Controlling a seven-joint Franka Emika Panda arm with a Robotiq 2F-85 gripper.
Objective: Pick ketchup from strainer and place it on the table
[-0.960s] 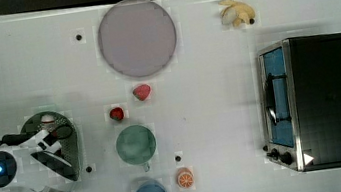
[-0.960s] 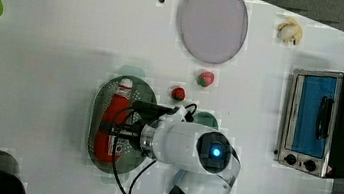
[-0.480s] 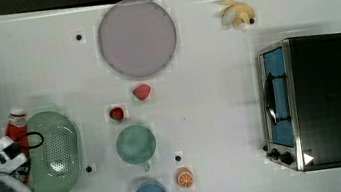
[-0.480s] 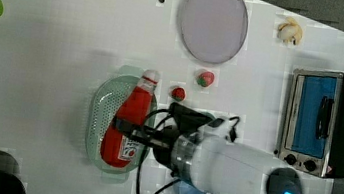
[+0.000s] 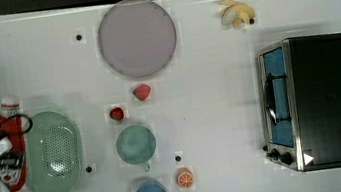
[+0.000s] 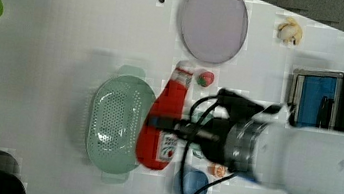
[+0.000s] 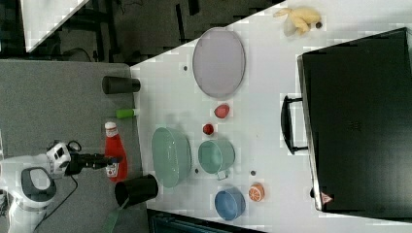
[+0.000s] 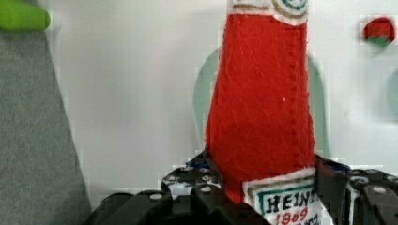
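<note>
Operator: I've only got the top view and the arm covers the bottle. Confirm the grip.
Observer: Gripped. In the wrist view the end effector has one of its fingers on each side of the ketchup, at label height.
Operator: Read me the label.
Observer: The label says HEINZ in dark print, with a green and gold border.
Operator: Report anything lying off the table on that side.
Observer: In the right view a small green object lies at the edge of the table, by the grey surface, just beyond the ketchup's cap.
</note>
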